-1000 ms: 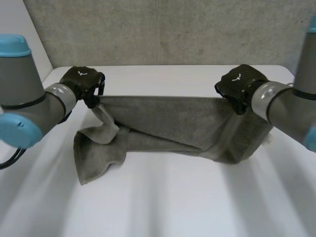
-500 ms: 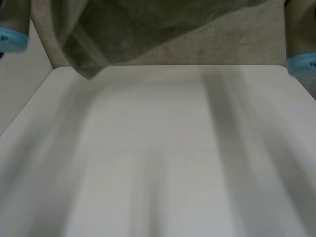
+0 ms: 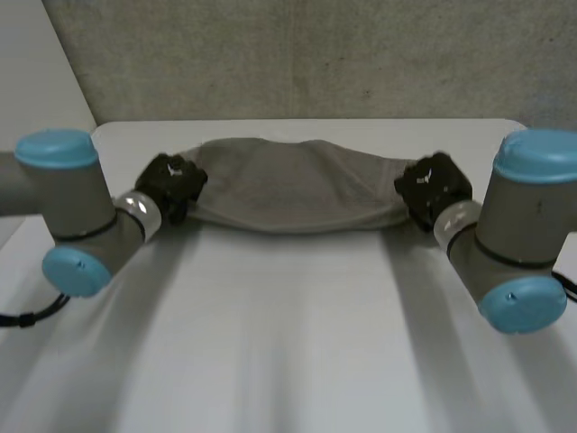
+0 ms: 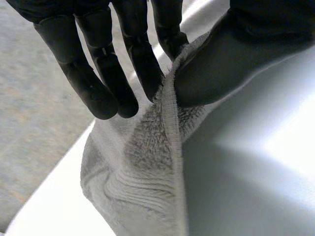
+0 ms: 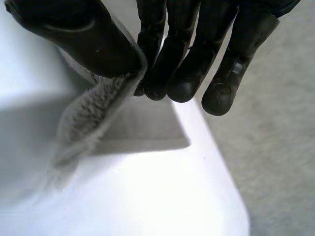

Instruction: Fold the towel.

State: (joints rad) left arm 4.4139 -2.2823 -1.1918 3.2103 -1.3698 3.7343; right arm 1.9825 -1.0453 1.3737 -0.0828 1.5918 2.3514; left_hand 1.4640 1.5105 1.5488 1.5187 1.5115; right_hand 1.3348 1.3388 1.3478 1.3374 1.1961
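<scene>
While both grey arms with light-blue caps reach over the far half of the white table (image 3: 297, 361), I see the grey-green terry towel (image 3: 288, 185) stretched between them as a wide, bulging band, just in front of the grey concrete wall (image 3: 297, 54).

The left hand (image 3: 169, 185) has the towel's left end. On its wrist camera the thumb (image 4: 216, 64) presses the hemmed edge against the fingers (image 4: 142, 59), so that hand is pinching the cloth, which falls from there toward the table.

The right hand (image 3: 433, 189) has the right end. Its own camera shows the same hold, with a fold of terry clamped between thumb and fingertips.

I cannot tell whether the towel's middle touches the table.

Each hand carries a small white mark on its back, too small to read.
</scene>
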